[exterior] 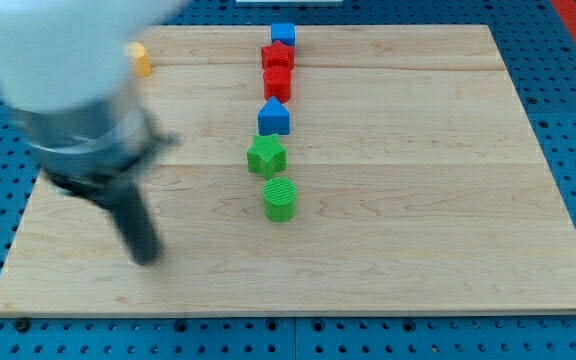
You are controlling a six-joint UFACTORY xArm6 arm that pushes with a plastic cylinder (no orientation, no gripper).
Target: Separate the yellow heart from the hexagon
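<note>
The arm (63, 55) fills the view's top left as a big, pale, blurred body, whitish grey and smooth, with soft rounded edges and no markings that can be read. Below it sits a darker grey collar (83, 140), round and banded, with a small dark lug sticking out on its right side. From the collar a black, cone-like piece narrows into a straight dark rod, which ends in my tip (148, 258), blunt and rounded. No cables or screws can be made out through the blur.

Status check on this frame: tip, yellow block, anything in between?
My tip low at view's left, touching no block. Yellow block at top left, partly hidden by arm; shape unclear. No hexagon discernible. No block between them.
</note>
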